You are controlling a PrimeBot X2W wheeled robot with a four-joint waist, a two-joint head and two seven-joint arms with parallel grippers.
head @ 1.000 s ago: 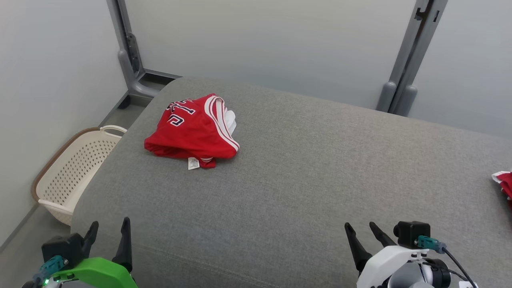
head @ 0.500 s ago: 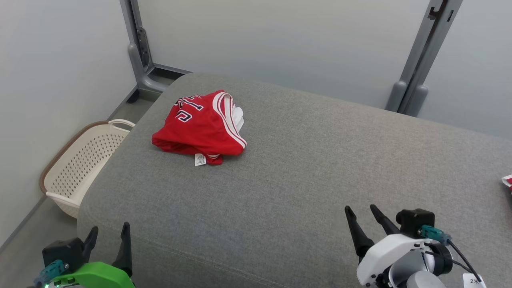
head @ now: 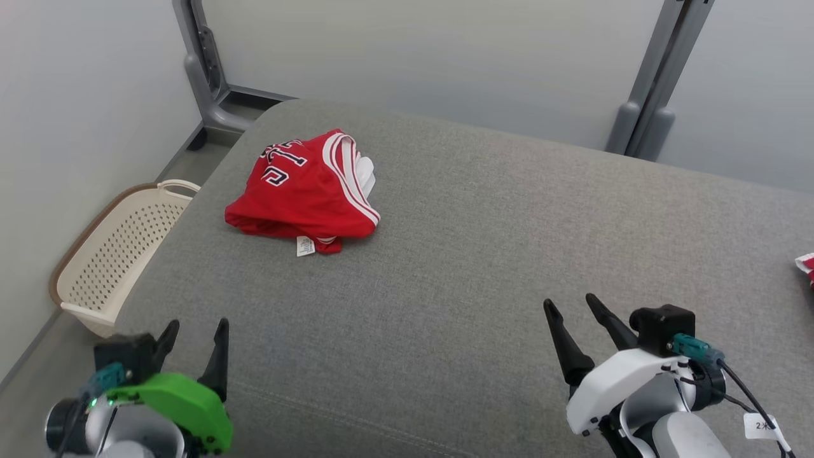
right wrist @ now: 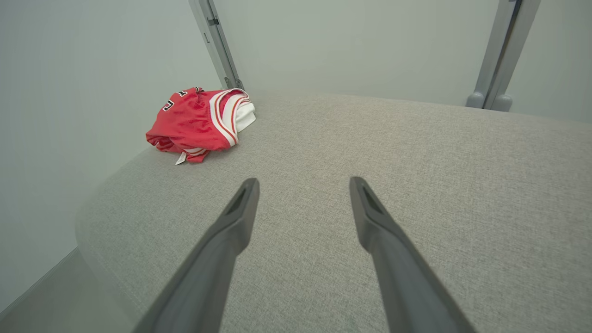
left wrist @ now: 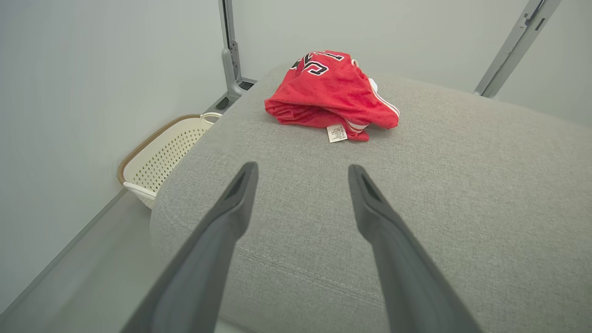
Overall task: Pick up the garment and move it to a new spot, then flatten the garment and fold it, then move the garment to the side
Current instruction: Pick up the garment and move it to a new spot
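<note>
On the cushion [head: 477, 254], toward its far left corner, the garment [head: 302, 194] is lying in a loose bundle, red with white stripes along one edge and dark lettering on top. A white label [head: 306, 245] is sticking out from its near edge and resting on the cushion.

The left gripper [head: 196, 326] is hovering at the cushion's near left edge, well apart from the garment. Its fingers [left wrist: 222, 231] are standing spread with nothing between them. The right gripper [head: 569, 301] is hovering over the cushion's near right part, also well apart from the garment. Its fingers [right wrist: 393, 259] are likewise standing spread and holding nothing. Both pairs are pointing toward the cushion's far side.

Beside the cushion's left edge, a basket [head: 108, 254] is sitting on the floor [head: 25, 394], cream with a brown rim and rows of holes. At the cushion's right edge, a scrap of red and white cloth [head: 806, 264] is showing, cut off at the head view's border. Behind the cushion's far side, two grey posts [head: 203, 70] are standing against the pale wall [head: 413, 57], one past the far left corner and one farther right, short of the cushion's right end.
</note>
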